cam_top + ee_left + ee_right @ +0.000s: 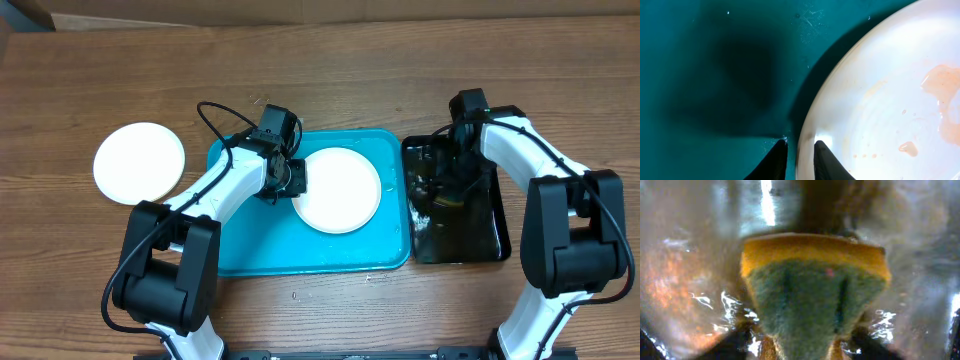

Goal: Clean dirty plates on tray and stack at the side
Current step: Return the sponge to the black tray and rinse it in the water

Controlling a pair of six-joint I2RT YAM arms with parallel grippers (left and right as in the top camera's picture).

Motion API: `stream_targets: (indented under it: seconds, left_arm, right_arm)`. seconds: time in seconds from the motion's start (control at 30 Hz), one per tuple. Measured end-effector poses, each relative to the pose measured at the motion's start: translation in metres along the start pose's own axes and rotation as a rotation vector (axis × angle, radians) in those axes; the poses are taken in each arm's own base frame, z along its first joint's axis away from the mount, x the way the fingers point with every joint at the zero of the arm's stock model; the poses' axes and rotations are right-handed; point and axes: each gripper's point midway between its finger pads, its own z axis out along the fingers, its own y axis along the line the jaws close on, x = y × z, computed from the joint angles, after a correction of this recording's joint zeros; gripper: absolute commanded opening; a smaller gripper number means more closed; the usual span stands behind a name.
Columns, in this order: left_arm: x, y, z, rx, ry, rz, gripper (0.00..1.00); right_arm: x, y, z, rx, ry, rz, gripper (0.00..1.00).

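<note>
The left gripper (800,152) jaws straddled the smeared plate's rim: stiff, breakable, likely slick. The right gripper (802,345) jaws were letting go of a soft wet sponge (815,295).

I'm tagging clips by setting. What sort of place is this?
Probably a robot test bench set up for dishwashing, not a real kitchen: a bare wooden table, a turquoise tray holding a sauce-smeared plate, and a wet black tray with a sponge.
</note>
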Motion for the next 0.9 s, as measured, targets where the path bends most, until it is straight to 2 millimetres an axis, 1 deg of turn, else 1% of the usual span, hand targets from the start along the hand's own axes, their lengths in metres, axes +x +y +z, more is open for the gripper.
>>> stream_targets:
  seconds: [0.07,0.13,0.17,0.2,0.23,0.27,0.37,0.4,0.43,0.47,0.5,0.57,0.6,0.67,0.73,0.77,0.8,0.83,0.87,0.9]
  left_arm:
    - [0.000,0.000,0.000,0.000,0.000,0.000,0.23]
    - [0.000,0.000,0.000,0.000,0.000,0.000,0.24]
    - [0.000,0.000,0.000,0.000,0.000,0.000,0.24]
    - [0.000,0.000,0.000,0.000,0.000,0.000,0.24]
    - [0.000,0.000,0.000,0.000,0.000,0.000,0.24]
    - [0.000,0.000,0.000,0.000,0.000,0.000,0.24]
    - [0.000,0.000,0.000,0.000,0.000,0.000,0.24]
    - [0.000,0.000,0.000,0.000,0.000,0.000,0.24]
    - [0.000,0.000,0.000,0.000,0.000,0.000,0.24]
    - [0.000,0.000,0.000,0.000,0.000,0.000,0.24]
    - [0.000,0.000,0.000,0.000,0.000,0.000,0.24]
    - [0.000,0.000,0.000,0.000,0.000,0.000,0.25]
    - [0.000,0.000,0.000,0.000,0.000,0.000,0.25]
    - [0.000,0.000,0.000,0.000,0.000,0.000,0.25]
    - [0.000,0.000,0.000,0.000,0.000,0.000,0.25]
    - [0.000,0.000,0.000,0.000,0.000,0.000,0.25]
    - [0.000,0.000,0.000,0.000,0.000,0.000,0.25]
    - [0.000,0.000,0.000,0.000,0.000,0.000,0.25]
    - [0.000,0.000,0.000,0.000,0.000,0.000,0.25]
    - [0.000,0.000,0.000,0.000,0.000,0.000,0.25]
  right_arm:
    - [0.002,0.000,0.000,0.002,0.009,-0.003,0.73]
    - [0.009,-0.002,0.000,0.010,0.037,-0.002,0.67]
    - [0.014,-0.004,0.000,0.014,0.058,0.001,0.55]
    - [0.019,-0.005,-0.001,0.019,0.078,0.000,0.37]
    - [0.022,-0.006,-0.001,0.021,0.089,0.002,0.12]
    - [0.024,-0.006,-0.001,0.021,0.095,0.003,0.04]
    - [0.026,-0.006,0.000,0.021,0.103,0.006,0.04]
    - [0.026,-0.006,0.000,0.022,0.106,0.005,0.14]
    - [0.027,-0.006,0.000,0.023,0.109,0.002,0.41]
    - [0.028,-0.007,0.000,0.023,0.111,-0.001,0.53]
    - [0.029,-0.007,0.000,0.025,0.115,0.000,0.59]
    - [0.030,-0.009,0.000,0.032,0.119,0.002,0.67]
    - [0.029,-0.009,0.000,0.036,0.116,-0.001,0.70]
    - [0.026,-0.012,-0.001,0.051,0.102,-0.002,0.71]
    - [0.016,-0.013,-0.002,0.060,0.065,-0.003,0.70]
    - [0.013,-0.013,-0.002,0.062,0.051,-0.002,0.63]
    - [0.009,-0.013,-0.003,0.065,0.038,-0.002,0.43]
    - [0.007,-0.014,-0.003,0.067,0.031,-0.006,0.20]
    - [0.007,-0.014,-0.003,0.070,0.030,-0.001,0.06]
    - [0.007,-0.015,-0.003,0.070,0.030,-0.001,0.04]
